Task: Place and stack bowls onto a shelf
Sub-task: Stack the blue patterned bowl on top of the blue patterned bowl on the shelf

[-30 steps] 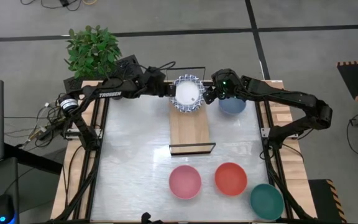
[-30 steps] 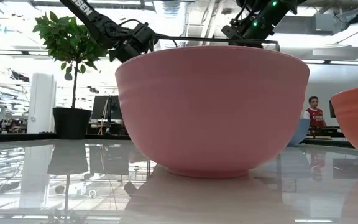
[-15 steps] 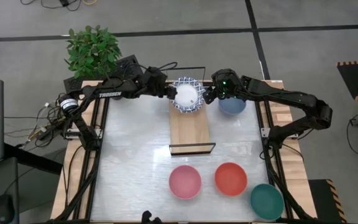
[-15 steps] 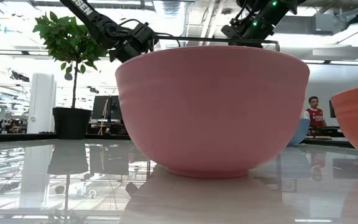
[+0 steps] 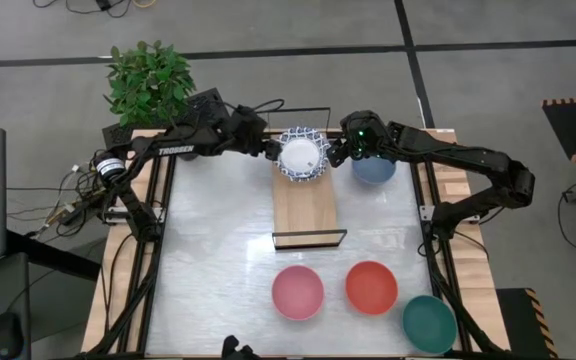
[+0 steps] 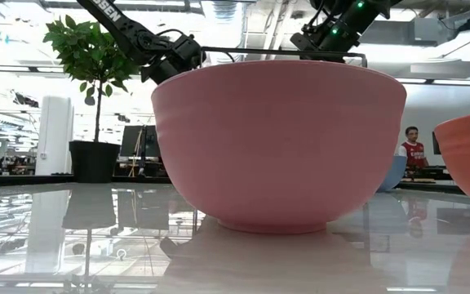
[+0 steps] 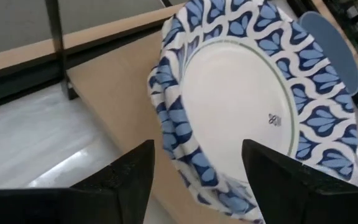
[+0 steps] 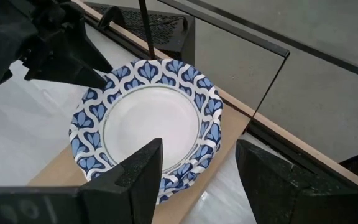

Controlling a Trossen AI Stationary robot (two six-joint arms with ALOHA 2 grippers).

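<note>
Blue-rimmed bowl stack (image 5: 301,157) at shelf (image 5: 307,208) end, both hands flanking

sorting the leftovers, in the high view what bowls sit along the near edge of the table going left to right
pink bowl → red bowl → dark green bowl

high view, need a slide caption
Both open pincers, left and right, flank blue-patterned bowls stacked on the shelf.
</note>
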